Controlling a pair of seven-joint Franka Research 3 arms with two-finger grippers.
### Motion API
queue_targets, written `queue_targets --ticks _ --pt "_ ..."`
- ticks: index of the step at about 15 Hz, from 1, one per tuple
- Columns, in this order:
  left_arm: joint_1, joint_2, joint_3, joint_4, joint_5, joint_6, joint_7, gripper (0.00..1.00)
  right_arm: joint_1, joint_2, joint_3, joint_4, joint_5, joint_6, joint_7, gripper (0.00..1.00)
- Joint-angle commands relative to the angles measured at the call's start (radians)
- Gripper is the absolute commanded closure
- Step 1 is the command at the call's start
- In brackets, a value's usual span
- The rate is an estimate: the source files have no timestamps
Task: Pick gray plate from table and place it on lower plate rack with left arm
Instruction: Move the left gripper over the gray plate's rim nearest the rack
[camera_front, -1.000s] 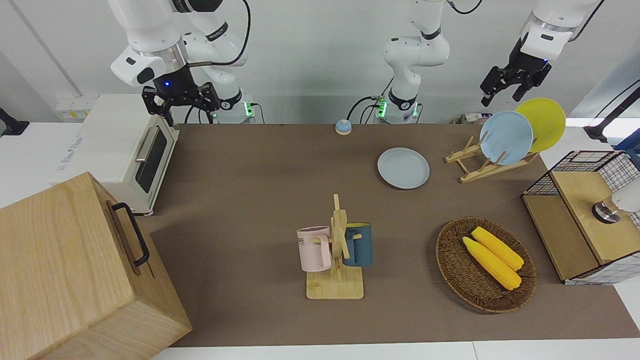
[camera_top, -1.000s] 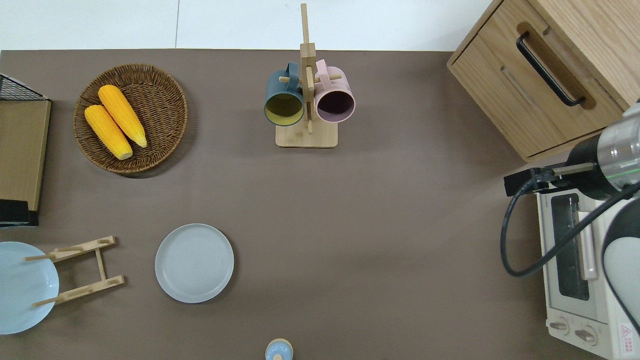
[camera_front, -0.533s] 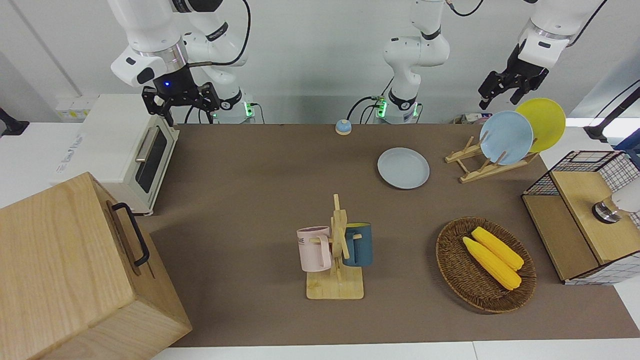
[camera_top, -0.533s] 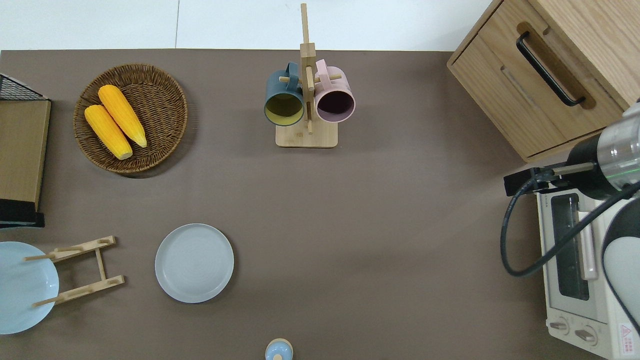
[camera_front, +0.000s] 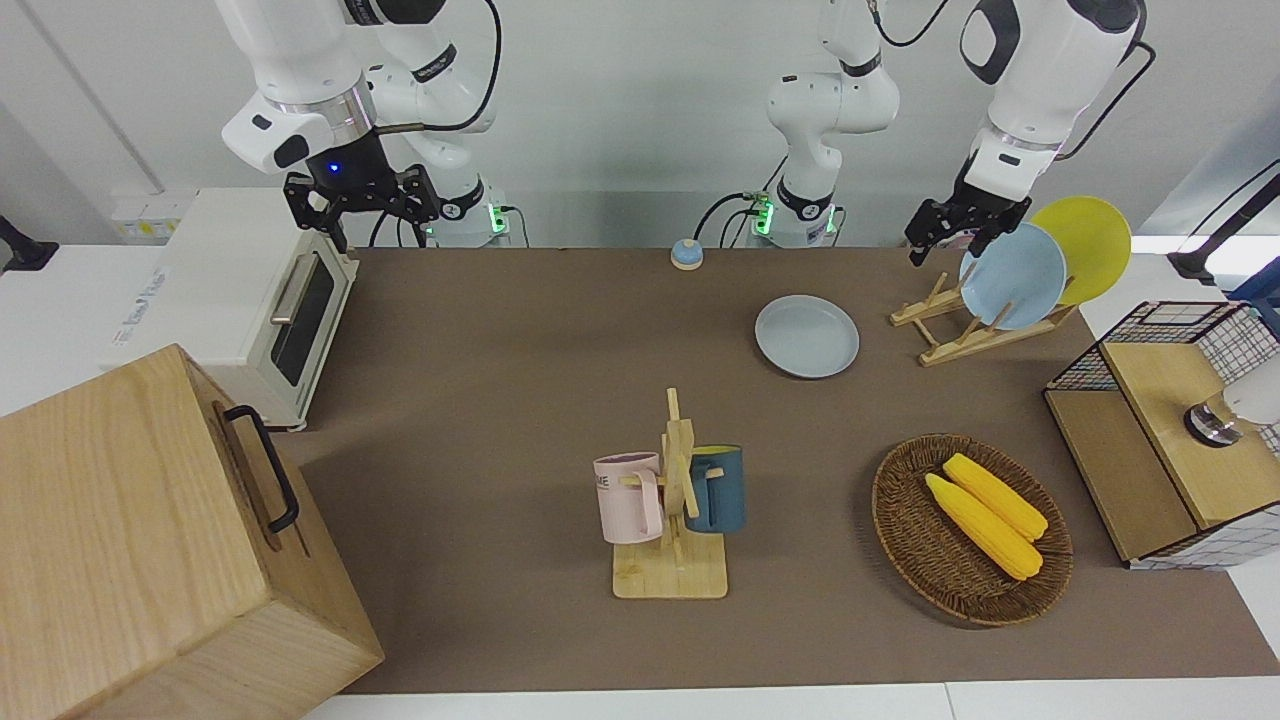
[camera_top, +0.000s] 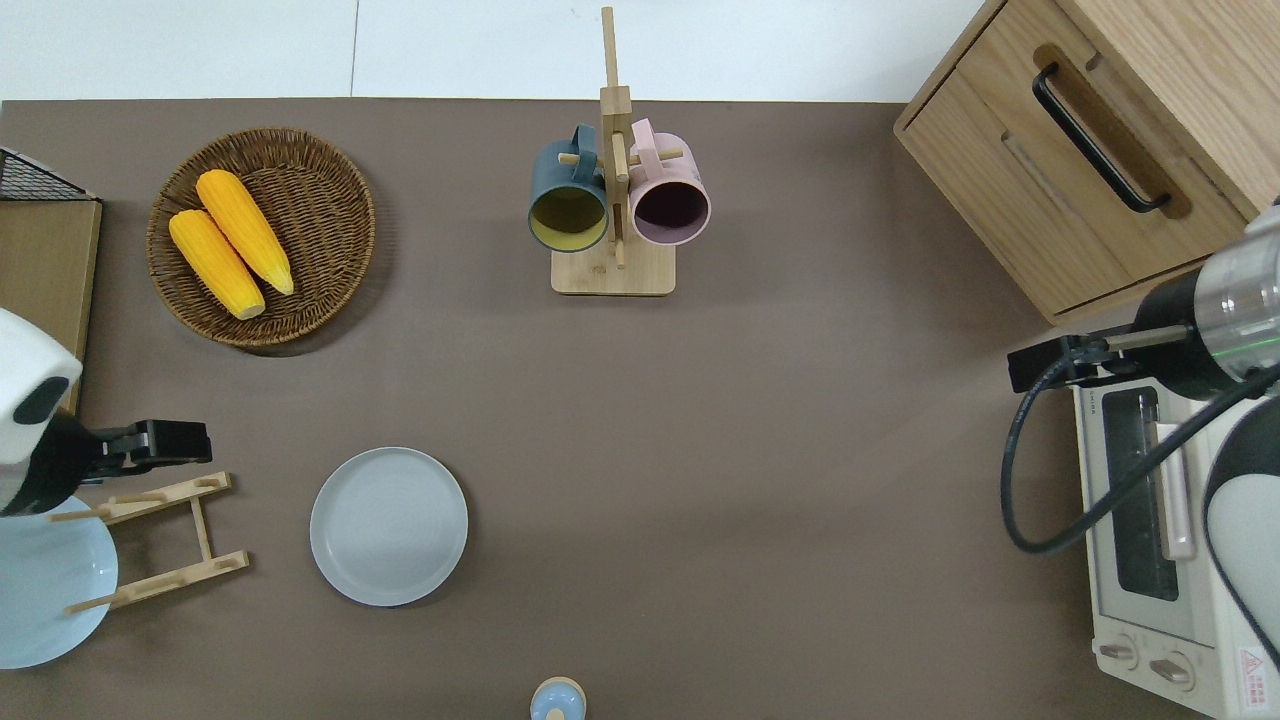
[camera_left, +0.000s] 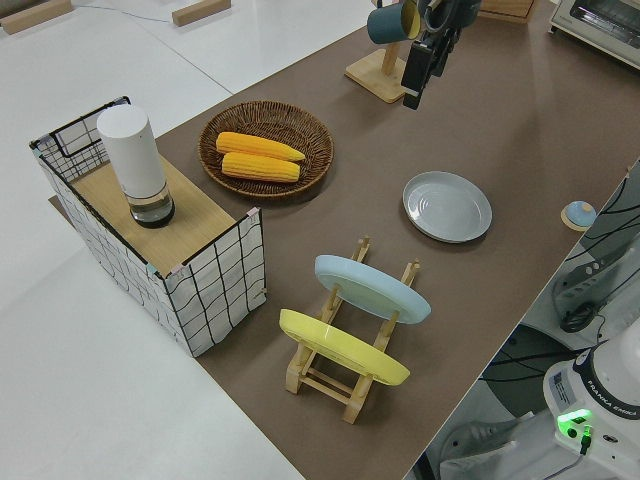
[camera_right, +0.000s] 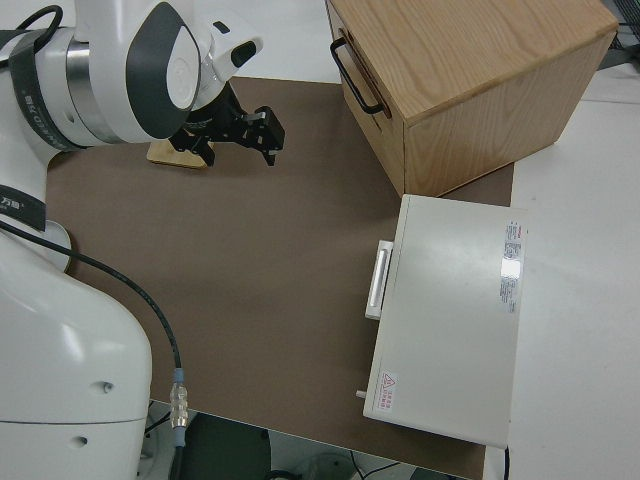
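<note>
The gray plate (camera_front: 807, 336) lies flat on the table (camera_front: 520, 400), beside the light-wood plate rack (camera_front: 950, 340) on the side toward the right arm's end; it also shows in the overhead view (camera_top: 388, 525) and the left side view (camera_left: 447, 206). The rack (camera_top: 189, 493) holds a sky-blue plate (camera_front: 1012, 276) and a yellow plate (camera_front: 1085, 245) in its upper slots; its lower slots are empty. My left gripper (camera_front: 943, 245) is open and empty in the air, over the table at the rack's edge farther from the robots (camera_top: 195, 445). The right arm is parked.
A wicker basket (camera_front: 890, 500) with two corn cobs and a wire-and-wood shelf (camera_front: 1150, 400) stand farther out than the rack. A mug stand (camera_front: 672, 570) with two mugs is mid-table. A small bell (camera_front: 686, 254), a toaster oven (camera_front: 270, 300) and a wooden cabinet (camera_front: 150, 540) are also there.
My left gripper has come down and swung toward the middle of the table, entering the overhead view near the rack. The plates and the right arm have not moved.
</note>
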Motion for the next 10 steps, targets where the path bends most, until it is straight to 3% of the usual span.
queue_targets --ticks 1,4,6,10 --pt "-0.004 -0.095 -0.02 -0.235 -0.003 0.185 -0.019 0.01 -0.026 -0.002 0.024 0.01 -0.002 -0.016 0.014 0.017" --pt "0.009 -0.095 -0.031 -0.395 -0.003 0.367 -0.019 0.01 -0.026 -0.002 0.024 0.01 -0.003 -0.016 0.014 0.017" --pt "0.009 -0.086 -0.031 -0.452 -0.01 0.397 -0.021 0.01 -0.026 -0.002 0.024 0.01 -0.003 -0.016 0.014 0.017" --pt "0.008 0.034 -0.031 -0.46 -0.05 0.406 -0.025 0.01 -0.026 -0.002 0.024 0.01 -0.002 -0.016 0.014 0.017"
